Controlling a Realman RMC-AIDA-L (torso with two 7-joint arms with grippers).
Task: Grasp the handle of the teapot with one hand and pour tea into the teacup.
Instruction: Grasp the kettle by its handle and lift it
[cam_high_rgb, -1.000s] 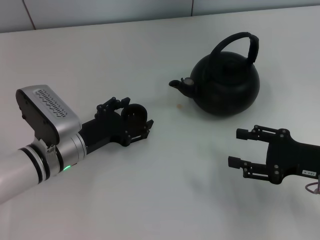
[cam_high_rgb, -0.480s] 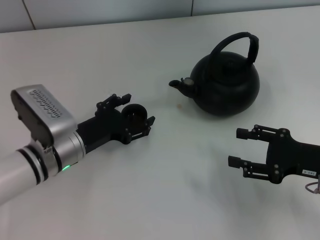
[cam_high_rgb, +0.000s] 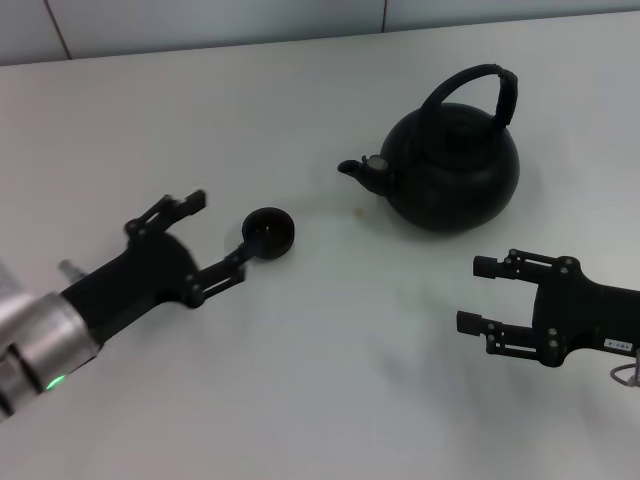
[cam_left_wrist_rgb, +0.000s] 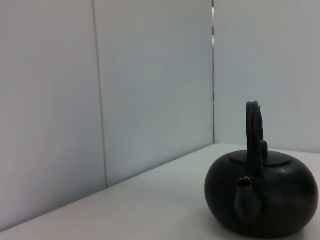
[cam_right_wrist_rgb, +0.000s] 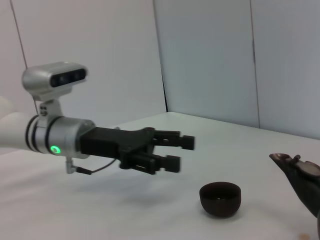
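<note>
the teapot (cam_high_rgb: 450, 165) is sitting on the white table (cam_high_rgb: 330, 380) at the robot's right, its spout pointing toward the teacup (cam_high_rgb: 268, 231), which is standing apart from it on the left. the handle (cam_high_rgb: 480, 90) is arching upright over the pot, its long span running across the head view. the right gripper (cam_high_rgb: 478, 296) is hovering just on the near side of the pot with its fingers spread wide and nothing between them, so it is the nearer hand to the handle and would need to rise and reach forward. the left gripper (cam_high_rgb: 215, 237) is sitting by the cup, also gaping and holding nothing, one fingertip close to the cup's rim.

the left wrist view is showing the handle edge-on above the spout. the right wrist view is showing clear space between the cup and the left fingers (cam_right_wrist_rgb: 172, 162), which the head view leaves doubtful.
</note>
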